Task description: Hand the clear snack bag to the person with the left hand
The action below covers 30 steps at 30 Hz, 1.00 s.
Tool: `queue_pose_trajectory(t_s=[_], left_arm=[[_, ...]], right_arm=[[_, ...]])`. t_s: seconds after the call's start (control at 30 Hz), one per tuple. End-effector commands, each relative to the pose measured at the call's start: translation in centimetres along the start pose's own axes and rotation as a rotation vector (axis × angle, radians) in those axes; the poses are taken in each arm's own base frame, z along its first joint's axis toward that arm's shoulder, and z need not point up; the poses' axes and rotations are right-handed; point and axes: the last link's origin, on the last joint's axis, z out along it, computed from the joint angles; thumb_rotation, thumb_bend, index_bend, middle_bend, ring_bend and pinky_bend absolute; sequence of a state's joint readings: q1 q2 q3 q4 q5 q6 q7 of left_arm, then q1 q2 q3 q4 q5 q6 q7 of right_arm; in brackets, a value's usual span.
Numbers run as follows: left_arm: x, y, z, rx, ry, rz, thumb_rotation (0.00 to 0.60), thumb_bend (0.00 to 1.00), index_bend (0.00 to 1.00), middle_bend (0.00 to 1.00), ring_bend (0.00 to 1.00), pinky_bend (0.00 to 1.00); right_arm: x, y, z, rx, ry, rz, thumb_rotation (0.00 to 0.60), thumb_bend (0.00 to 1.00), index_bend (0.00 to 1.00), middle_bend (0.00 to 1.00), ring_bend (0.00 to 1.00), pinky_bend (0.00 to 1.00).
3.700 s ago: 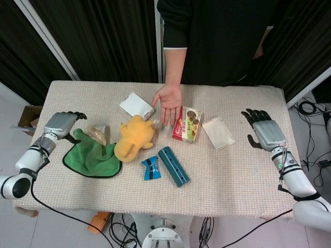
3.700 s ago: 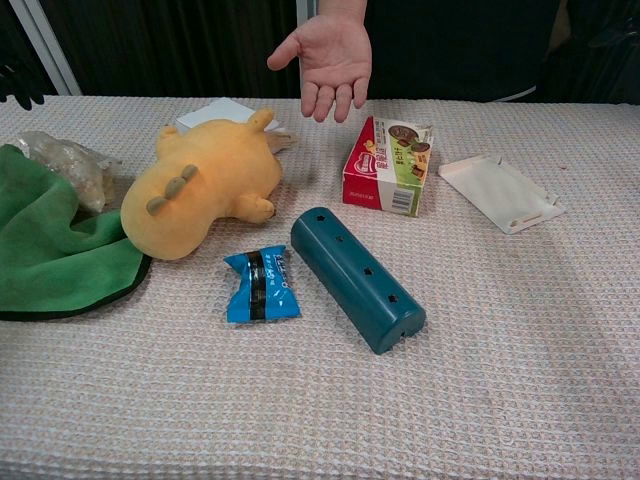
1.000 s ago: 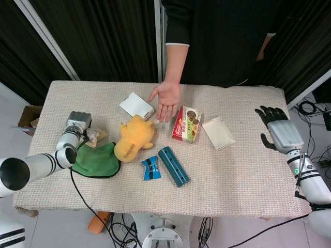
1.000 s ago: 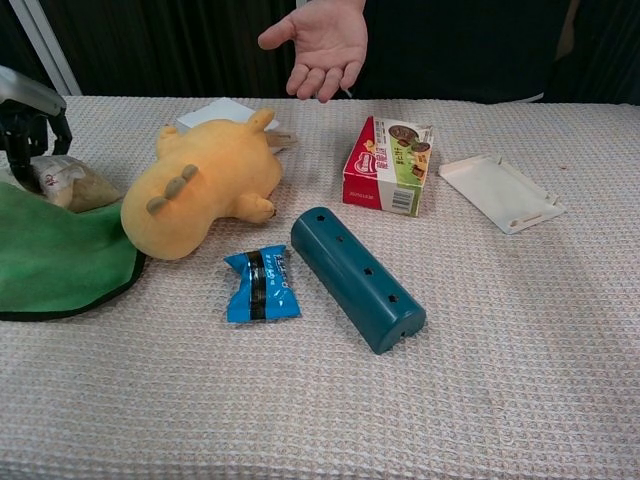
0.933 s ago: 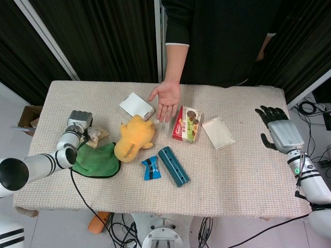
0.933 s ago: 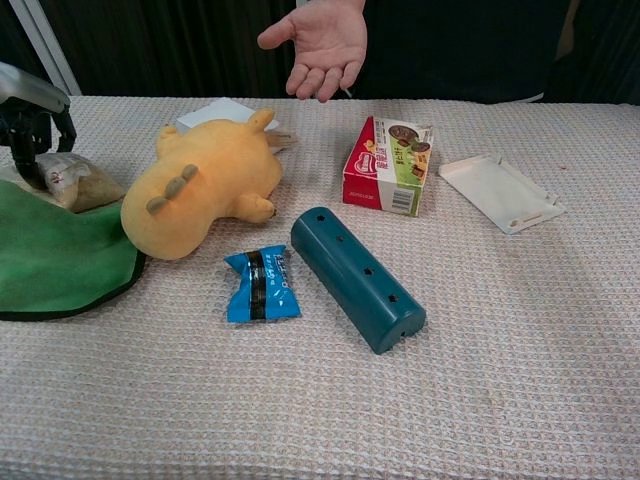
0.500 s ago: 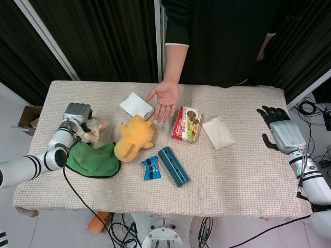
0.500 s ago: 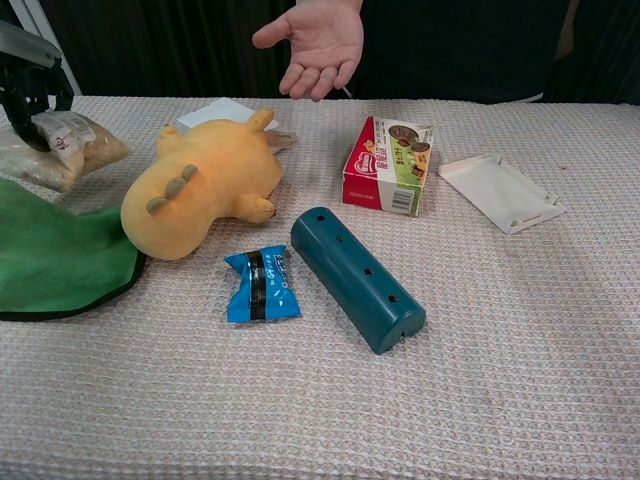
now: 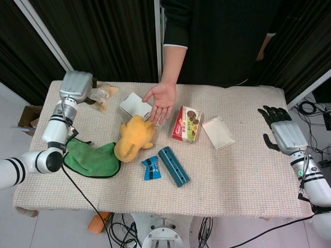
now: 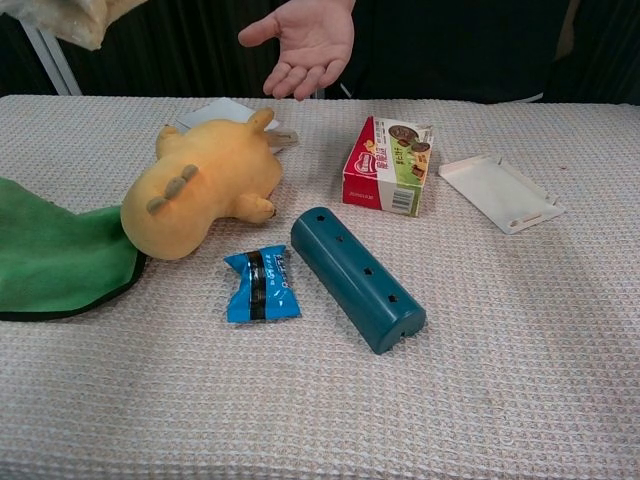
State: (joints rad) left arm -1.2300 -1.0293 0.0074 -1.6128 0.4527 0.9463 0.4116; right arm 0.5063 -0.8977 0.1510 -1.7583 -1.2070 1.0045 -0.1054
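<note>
My left hand (image 9: 77,86) is raised above the table's far left part and holds the clear snack bag (image 9: 103,95), which sticks out to its right. In the chest view only the bag's lower edge (image 10: 70,20) shows at the top left; the hand itself is out of that frame. The person's open palm (image 9: 161,101) waits over the table's far middle, to the right of the bag, also seen in the chest view (image 10: 305,45). My right hand (image 9: 282,133) hovers off the table's right edge, fingers spread and empty.
On the table lie a green cloth (image 9: 93,160), a yellow plush toy (image 9: 133,138), a white box (image 9: 136,105), a blue packet (image 9: 151,168), a teal cylinder (image 9: 173,166), a red-green carton (image 9: 187,124) and a white flat packet (image 9: 218,133).
My left hand has lifted the snack bag off the green cloth and carried it up and toward the far side. The person's palm shifted slightly left. The right hand moved slightly up and to the right.
</note>
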Motion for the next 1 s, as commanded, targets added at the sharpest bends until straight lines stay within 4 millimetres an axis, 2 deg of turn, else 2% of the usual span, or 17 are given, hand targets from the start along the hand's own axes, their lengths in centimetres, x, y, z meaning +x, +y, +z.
queue_pose_trajectory(t_s=[0.03, 0.23, 0.4, 0.5, 0.67, 0.8, 0.83, 0.87, 0.97, 1.0], left_arm=[[1.9, 3.3, -0.5, -0.094, 0.066, -0.063, 0.6, 0.39, 0.73, 0.8, 0.8, 0.7], [0.9, 10.0, -0.7, -0.292, 0.08, -0.067, 0.6, 0.39, 0.73, 0.8, 0.8, 0.71], [-1.6, 13.6, 0.5, -0.327, 0.094, -0.013, 0.6, 0.39, 0.73, 0.8, 0.8, 0.71], [-2.8, 14.6, 1.6, -0.316, 0.095, -0.023, 0.6, 0.39, 0.73, 0.8, 0.8, 0.71], [-3.3, 15.0, 2.9, -0.29, 0.106, -0.031, 0.6, 0.38, 0.71, 0.79, 0.8, 0.7], [-3.6, 14.9, 3.6, -0.265, 0.097, -0.043, 0.6, 0.36, 0.56, 0.76, 0.77, 0.68], [-3.8, 14.9, 3.6, -0.262, 0.091, -0.041, 0.6, 0.34, 0.52, 0.73, 0.74, 0.65], [-4.0, 14.9, 3.6, -0.265, 0.076, -0.032, 0.6, 0.3, 0.44, 0.65, 0.66, 0.6], [-4.4, 14.4, 3.5, -0.269, 0.037, 0.005, 0.6, 0.14, 0.13, 0.26, 0.31, 0.4], [-4.3, 14.4, 3.4, -0.273, 0.049, 0.005, 0.6, 0.1, 0.07, 0.13, 0.2, 0.32]], right_arm=[[0.2, 0.0, 0.1, -0.001, 0.003, 0.003, 0.6, 0.44, 0.0, 0.0, 0.0, 0.0], [-0.4, 0.4, 0.1, -0.01, -0.01, -0.001, 0.6, 0.44, 0.0, 0.0, 0.0, 0.0], [-0.8, 0.8, 0.0, -0.022, -0.015, 0.001, 0.6, 0.45, 0.0, 0.0, 0.0, 0.0], [-0.9, 1.3, -0.1, -0.029, -0.013, -0.003, 0.6, 0.44, 0.0, 0.0, 0.0, 0.0], [-0.5, 1.8, -0.2, -0.037, -0.001, -0.004, 0.6, 0.45, 0.0, 0.0, 0.0, 0.0], [-0.6, 2.3, -0.3, -0.046, -0.009, 0.006, 0.6, 0.44, 0.0, 0.0, 0.0, 0.0], [-0.7, 2.4, -0.3, -0.047, -0.012, 0.006, 0.6, 0.44, 0.0, 0.0, 0.0, 0.0], [-0.8, 2.5, -0.3, -0.047, -0.014, 0.006, 0.6, 0.44, 0.0, 0.0, 0.0, 0.0], [-1.0, 2.7, -0.4, -0.05, -0.014, 0.005, 0.6, 0.44, 0.0, 0.0, 0.0, 0.0], [-1.0, 2.7, -0.4, -0.051, -0.011, 0.006, 0.6, 0.44, 0.0, 0.0, 0.0, 0.0]])
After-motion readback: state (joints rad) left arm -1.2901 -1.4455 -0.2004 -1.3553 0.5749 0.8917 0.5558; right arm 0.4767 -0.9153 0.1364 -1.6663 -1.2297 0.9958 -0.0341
